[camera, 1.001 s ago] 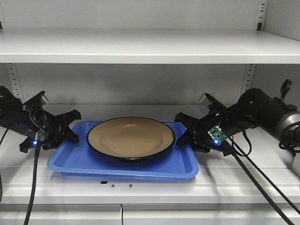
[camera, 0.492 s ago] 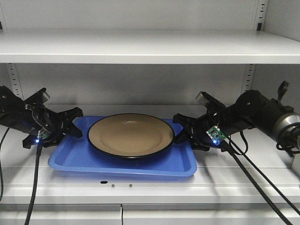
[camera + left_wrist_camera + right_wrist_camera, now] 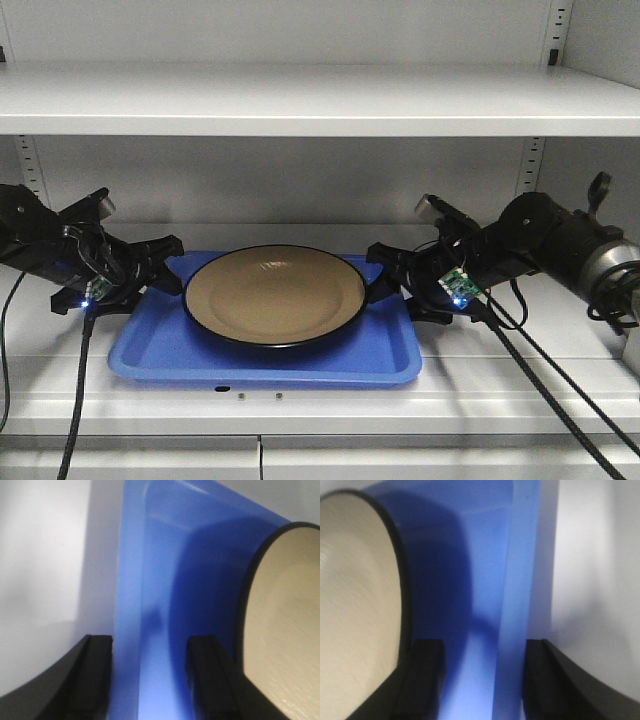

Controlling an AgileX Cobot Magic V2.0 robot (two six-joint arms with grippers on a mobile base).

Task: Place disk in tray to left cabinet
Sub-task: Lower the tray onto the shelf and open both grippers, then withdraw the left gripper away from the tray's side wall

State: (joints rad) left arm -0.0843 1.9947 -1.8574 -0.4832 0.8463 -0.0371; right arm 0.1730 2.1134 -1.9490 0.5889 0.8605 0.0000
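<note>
The tan disk point(image 3: 275, 295) with a dark rim lies in the blue tray point(image 3: 250, 365), which sits on the middle shelf point(image 3: 320, 408) of the grey-white cabinet. My left gripper point(image 3: 165, 268) straddles the tray's left rim, one finger inside and one outside, letting it go. My right gripper point(image 3: 392, 282) straddles the right rim the same way. In the left wrist view my gripper point(image 3: 149, 645) has the tray rim point(image 3: 132, 555) between its fingers, with the disk point(image 3: 285, 610) to the right. In the right wrist view my gripper point(image 3: 484, 647) spans the rim point(image 3: 520, 555), with the disk point(image 3: 355, 590) to the left.
An upper shelf point(image 3: 320, 100) runs close overhead. Slotted uprights point(image 3: 532, 160) stand at the back corners. Black cables point(image 3: 560, 390) hang from the right arm over the shelf's front edge, and another cable point(image 3: 72, 400) hangs from the left arm.
Both grippers have set the tray and disk down on the shelf. The tray has levelled out.
</note>
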